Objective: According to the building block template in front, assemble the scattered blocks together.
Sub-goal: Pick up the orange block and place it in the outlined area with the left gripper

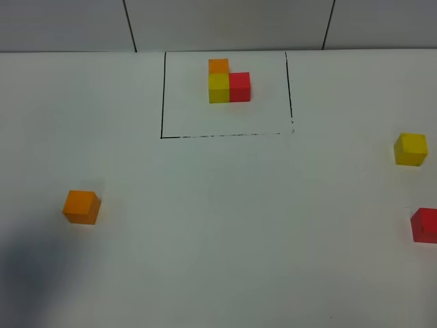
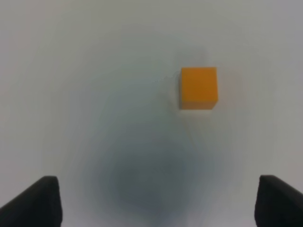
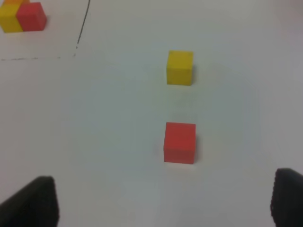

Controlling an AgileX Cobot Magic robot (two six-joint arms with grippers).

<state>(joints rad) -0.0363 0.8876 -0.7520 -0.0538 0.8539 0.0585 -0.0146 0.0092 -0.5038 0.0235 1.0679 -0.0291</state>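
Nearest the robot, the left gripper (image 2: 154, 203) hangs released over the white surface (image 1: 218, 239), jaws spread wide and nothing between them. The right gripper (image 3: 158, 201) is likewise released and empty.

The three loose cubes are well apart. The red cube (image 1: 425, 225) sits closest, at the right edge of the exterior view. The orange cube (image 1: 82, 207) is on the far left, turned a little on the surface. The yellow cube (image 1: 410, 149) lies just beyond the red one, near it but not touching.

Farthest back, the building block template (image 1: 229, 85) stands inside the black rectangle (image 1: 162, 96). Its orange block is at the rear, its yellow block touches in front of that, and its red block touches the yellow one's right side, making an L.

No loose cube appears to have been gathered yet, so the step in hand is probably the first pick, with the left arm going for orange. In the left wrist view the cube lies beyond the jaws and off the midline between them. The arm should travel until the cube is centred, with the wrist turned so the jaws meet two flat faces squarely. It should then come straight down and close low on the sides. A corner grip would likely twist the cube and spoil a flush join later.
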